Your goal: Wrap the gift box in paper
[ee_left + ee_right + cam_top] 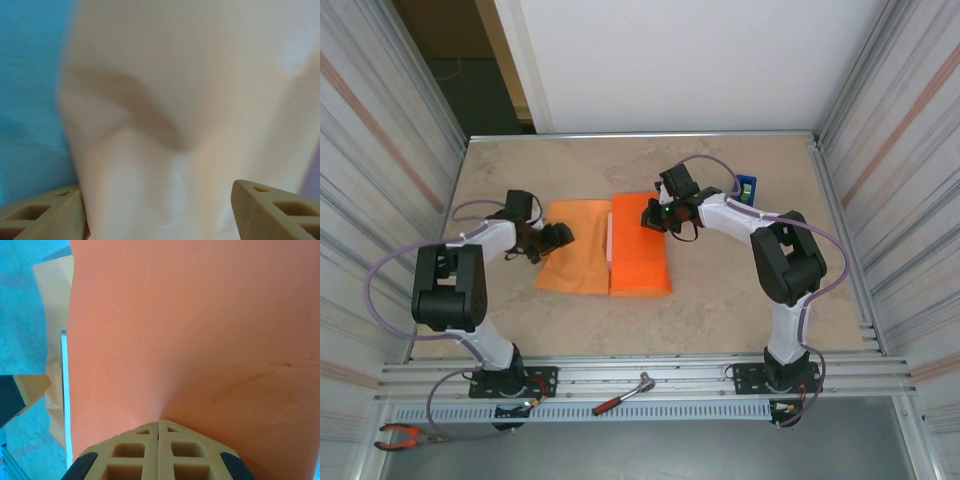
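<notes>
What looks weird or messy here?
Two tools lie loose at the near edge: a red-handled ratchet on the rail and pliers at the near left corner. They have nothing to do with wrapping. The paper looks a bit messy too, with creases in the loose left flap near the left gripper.

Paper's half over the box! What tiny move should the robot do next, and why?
Probably shut the left end effector on the paper. Its fingers stand apart with the pale left flap between them, while the right end effector is pinched shut on the flap over the box. Then it could lift its flap across.
</notes>
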